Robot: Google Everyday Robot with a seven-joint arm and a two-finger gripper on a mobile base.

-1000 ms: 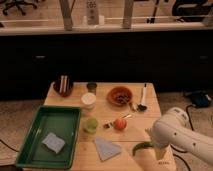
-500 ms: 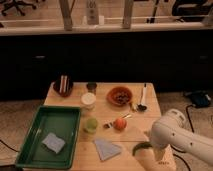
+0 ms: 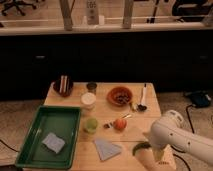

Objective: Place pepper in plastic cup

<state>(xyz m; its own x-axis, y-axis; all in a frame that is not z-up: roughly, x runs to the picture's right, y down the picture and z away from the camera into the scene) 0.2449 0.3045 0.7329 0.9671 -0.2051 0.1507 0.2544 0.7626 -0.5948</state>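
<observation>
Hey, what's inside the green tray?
One blue-grey cloth lies in the green tray; whatever is under it is covered. The gripper is at the table's front right, beside the pepper.

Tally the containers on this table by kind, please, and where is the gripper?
Cups: 3 (plastic cup, white cup, small dark cup)
Bowls: 2 (orange bowl, dark bowl)
Trays: 1 (green tray)
Total: 6
Gripper: at the front right edge of the table, beside the pepper.
</observation>
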